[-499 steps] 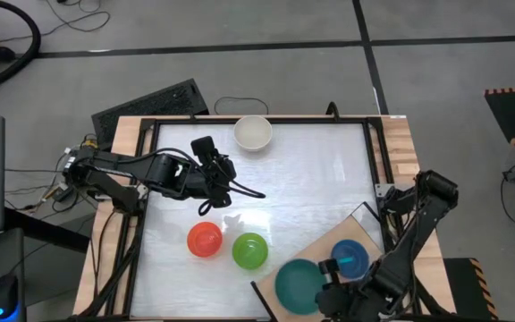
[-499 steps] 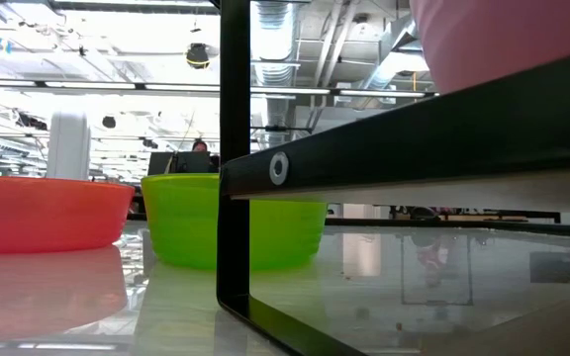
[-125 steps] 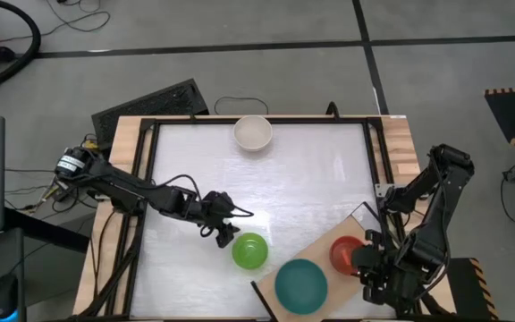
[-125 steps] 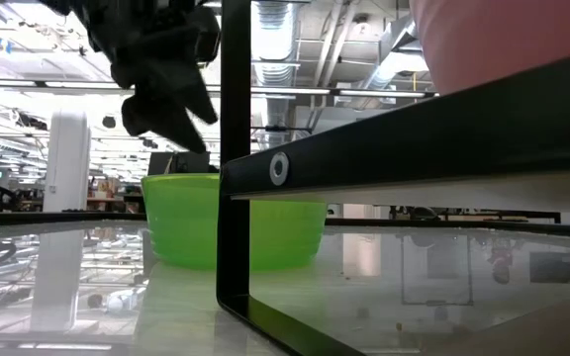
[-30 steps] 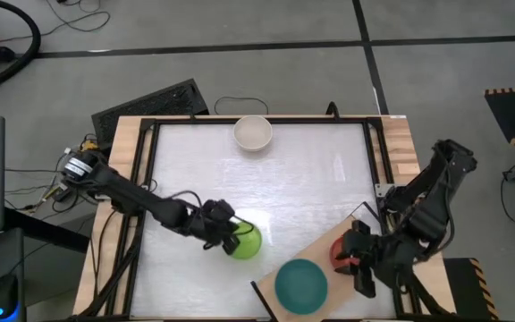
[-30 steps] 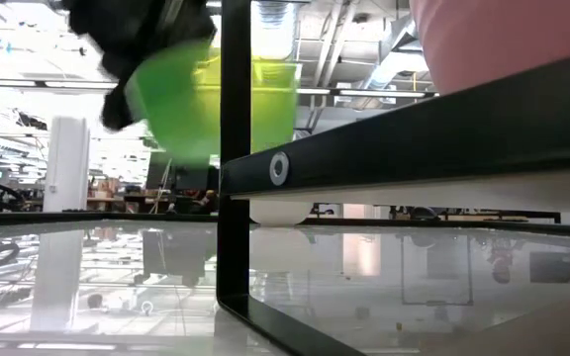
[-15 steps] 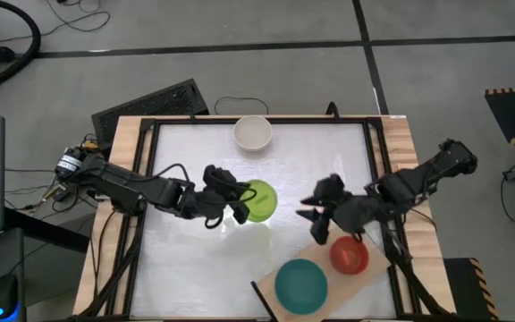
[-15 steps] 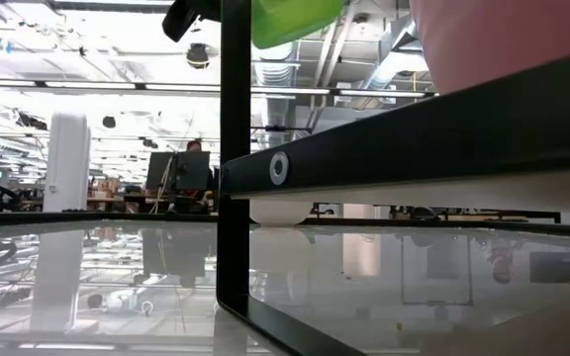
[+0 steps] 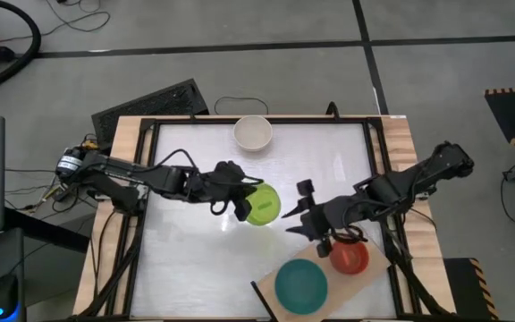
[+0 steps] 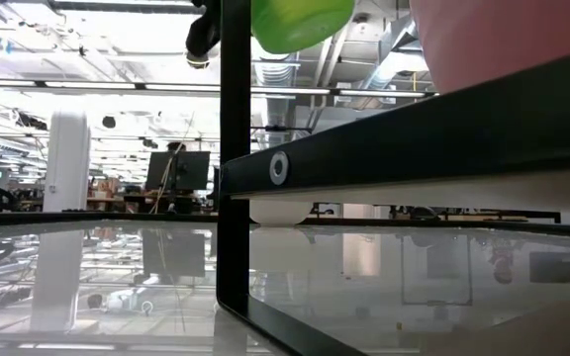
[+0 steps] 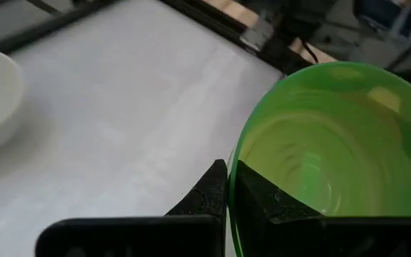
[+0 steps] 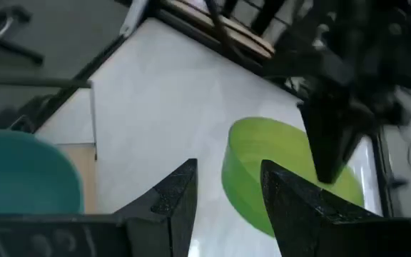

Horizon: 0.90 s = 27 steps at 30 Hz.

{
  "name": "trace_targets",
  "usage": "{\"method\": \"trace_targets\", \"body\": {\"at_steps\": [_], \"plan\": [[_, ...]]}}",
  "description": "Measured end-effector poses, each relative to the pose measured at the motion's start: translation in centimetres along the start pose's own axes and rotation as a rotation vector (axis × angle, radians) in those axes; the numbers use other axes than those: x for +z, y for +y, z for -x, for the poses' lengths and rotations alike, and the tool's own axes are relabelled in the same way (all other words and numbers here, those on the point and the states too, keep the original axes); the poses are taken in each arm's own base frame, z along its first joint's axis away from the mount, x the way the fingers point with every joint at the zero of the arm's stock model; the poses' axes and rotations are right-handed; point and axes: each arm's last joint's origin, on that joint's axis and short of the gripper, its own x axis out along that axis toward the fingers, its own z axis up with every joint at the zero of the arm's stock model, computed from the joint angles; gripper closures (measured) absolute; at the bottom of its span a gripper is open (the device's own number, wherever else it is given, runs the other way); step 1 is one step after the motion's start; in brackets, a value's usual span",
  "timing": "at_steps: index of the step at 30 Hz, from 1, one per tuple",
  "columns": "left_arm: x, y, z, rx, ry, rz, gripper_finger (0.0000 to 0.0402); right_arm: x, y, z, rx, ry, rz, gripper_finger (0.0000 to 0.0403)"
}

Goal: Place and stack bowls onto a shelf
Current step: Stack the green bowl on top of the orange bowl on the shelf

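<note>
Green plastic sits pinched by its rim in my left gripper, the lime bowl held up off the white table, near its middle, well apart from the wooden shelf at the near right corner. To do this step well, I judge I should carry the bowl level toward my right gripper, which hangs just beside it with fingers spread and nothing between them, and keep my left pinch firm until the right fingers close on the far rim; letting go early would drop the bowl. Counting from left to right in the overhead view: one cream-white bowl at the far edge, one lime bowl in the air, one teal bowl and one red bowl on the shelf, side by side. Four bowls show there, and a pink shape at the low view's upper right may be another.
</note>
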Motion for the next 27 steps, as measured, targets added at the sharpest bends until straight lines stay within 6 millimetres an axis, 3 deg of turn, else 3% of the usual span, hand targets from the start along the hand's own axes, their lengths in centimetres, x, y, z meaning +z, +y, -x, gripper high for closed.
{"method": "trace_targets", "body": {"at_steps": [7,27], "plan": [[-0.4,0.1,-1.1,-0.097,0.098,0.007,0.0401,-0.1,-0.7,-1.7,0.039,-0.011,0.087,0.0223],[-0.8,0.3,-3.3,-0.189,0.195,0.034,0.0401,-2.3,-2.4,-4.7,0.283,0.088,0.054,0.0223]]}}
